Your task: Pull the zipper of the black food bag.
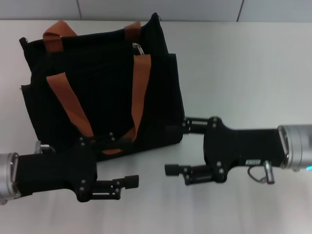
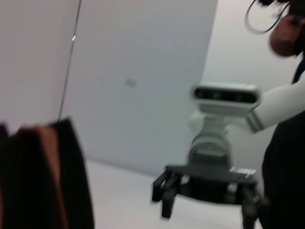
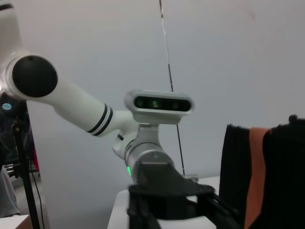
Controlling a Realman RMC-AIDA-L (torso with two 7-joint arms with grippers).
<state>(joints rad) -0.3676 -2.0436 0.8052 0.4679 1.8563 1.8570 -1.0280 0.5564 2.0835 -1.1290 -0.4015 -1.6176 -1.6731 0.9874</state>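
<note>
Head view shows me a pale grey table [image 1: 243, 78] with a matte, unmarked top, backed by a light wall whose panel seams run along the far edge. On my left half of the table stands the black food bag [image 1: 105, 87], a boxy fabric tote with two orange-brown handles [image 1: 141, 83], one draped over its near face, the other at its far side. Its zipper [image 1: 139, 48], a small silver pull tab, sits on the top edge toward the bag's right end, clear of both arms.

My left gripper [image 1: 119, 163] lies low at the bag's near bottom edge, fingers spread apart and holding nothing; the upper finger is at the lower loop of the near handle, and I cannot tell whether it touches it. My right gripper [image 1: 178, 148] lies just off the bag's near right corner, fingers likewise spread and empty, the far finger close against the bag's side.

Left wrist view shows a plain grey wall with one vertical seam, the bag's edge, the right gripper [image 2: 205, 195] across the table, and a person [image 2: 286, 124] at the frame's edge. Right wrist view shows the same wall type, a seam, and the left arm's white links [image 3: 71, 107].
</note>
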